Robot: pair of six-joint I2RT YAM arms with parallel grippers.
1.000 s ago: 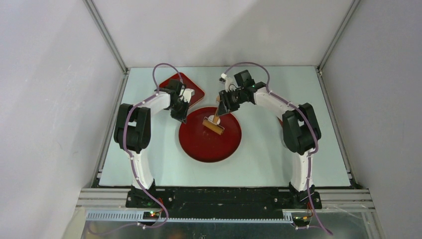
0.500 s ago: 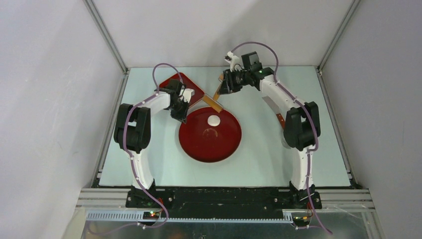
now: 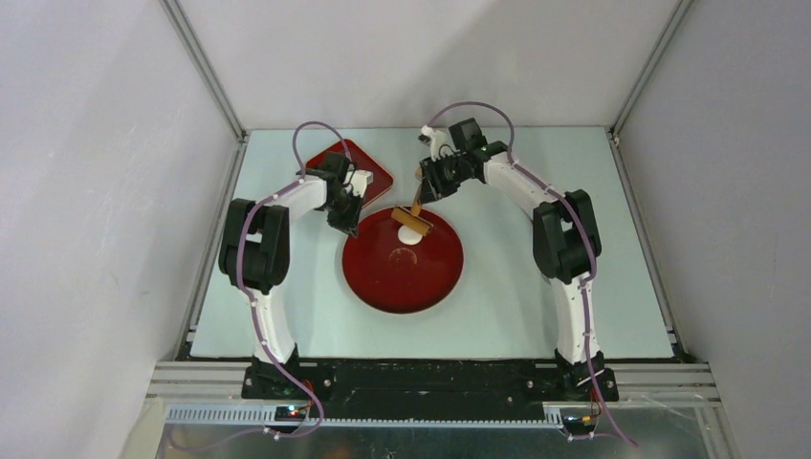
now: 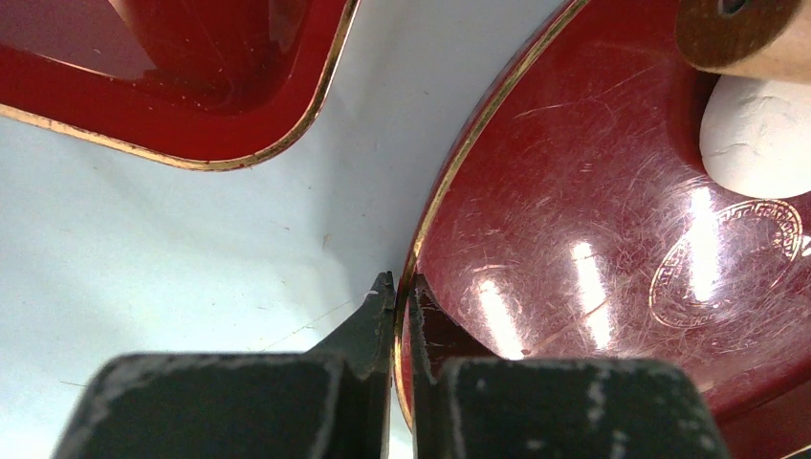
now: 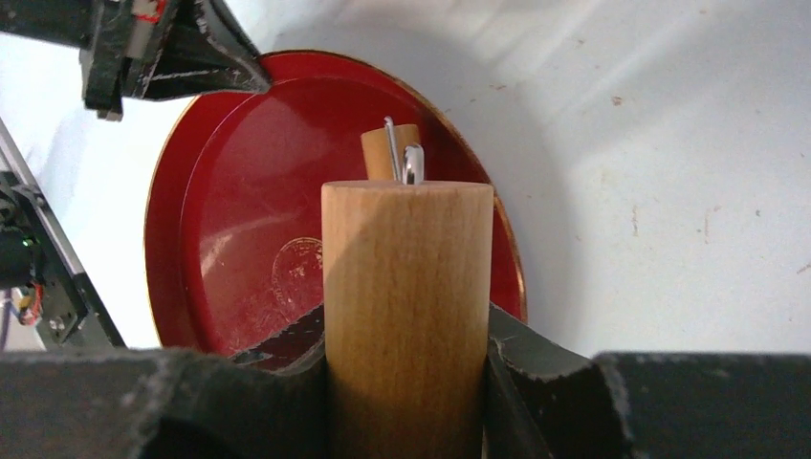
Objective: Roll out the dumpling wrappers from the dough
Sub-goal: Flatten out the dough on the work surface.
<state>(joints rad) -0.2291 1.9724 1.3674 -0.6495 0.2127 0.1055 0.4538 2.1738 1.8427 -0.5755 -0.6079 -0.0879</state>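
A small white round dumpling wrapper [image 3: 409,235] lies on the far part of the round red plate [image 3: 383,277]. My right gripper [image 3: 425,189] is shut on the wooden handle [image 5: 406,277] of a rolling pin. Its wooden roller [image 3: 412,221] sits at the wrapper's far edge. In the left wrist view the roller [image 4: 746,38] overlaps the wrapper [image 4: 756,134]. My left gripper [image 4: 400,287] is shut on the plate's gold rim [image 4: 449,172] at its left side, also seen from above [image 3: 348,226]. The wrapper is hidden behind the handle in the right wrist view.
A square red tray [image 3: 368,167] lies at the back left, just behind the left gripper; its corner shows in the left wrist view [image 4: 191,96]. The plate [image 5: 249,220] sits on a pale table [image 3: 536,287] with side rails and grey walls.
The right gripper lifted the roller off the wrapper and swung it behind the plate, then brought it back down to the wrapper's far edge. The left gripper has not moved.
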